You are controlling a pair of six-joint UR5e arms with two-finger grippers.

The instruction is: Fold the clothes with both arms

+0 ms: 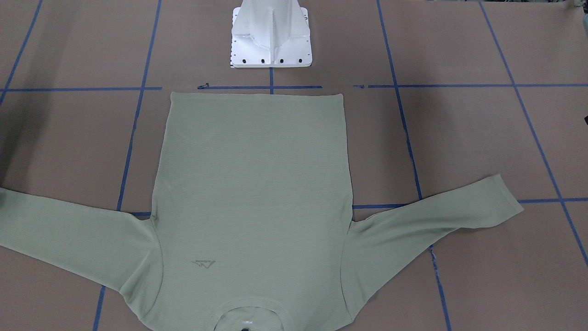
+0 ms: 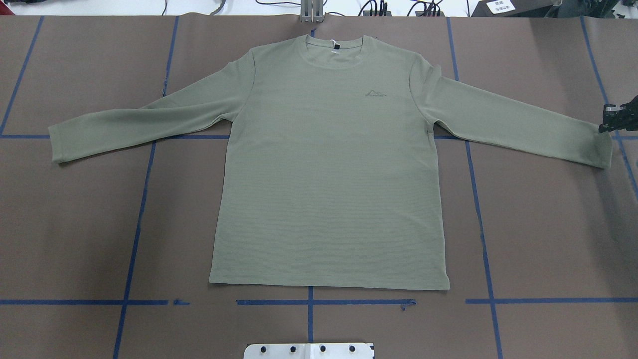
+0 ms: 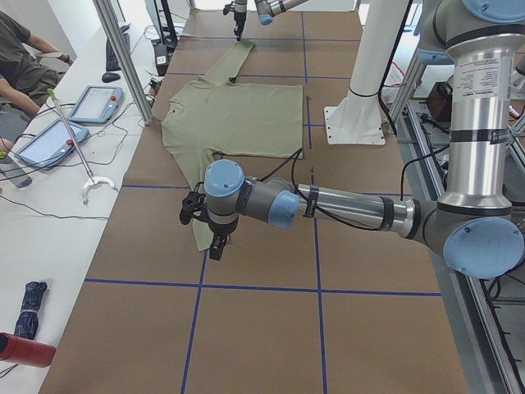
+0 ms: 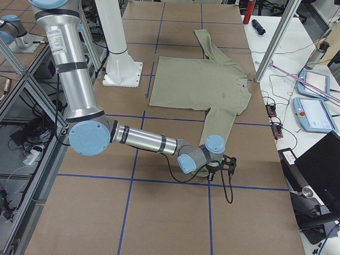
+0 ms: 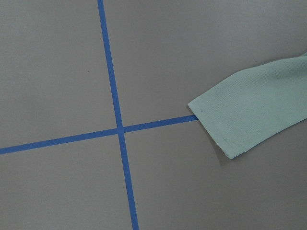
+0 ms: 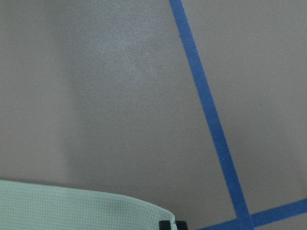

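Shirt [image 2: 329, 174]: I see it flat on the table [image 2: 75, 224], front up, with the hem toward the pedestal [image 1: 271, 41] and the collar at the far edge. Both sleeves are spread out to the sides.

Left gripper [image 3: 216, 249]: it hangs near the left cuff [image 5: 225, 124], which lies flat beside a crossing of blue tape [image 5: 112, 96]. I cannot tell whether the claw is released or clenched.

Right gripper [image 2: 612, 122]: it sits at the right cuff [image 2: 600, 152], at the edge of my overhead view. Its claw is clenched on the cloth.
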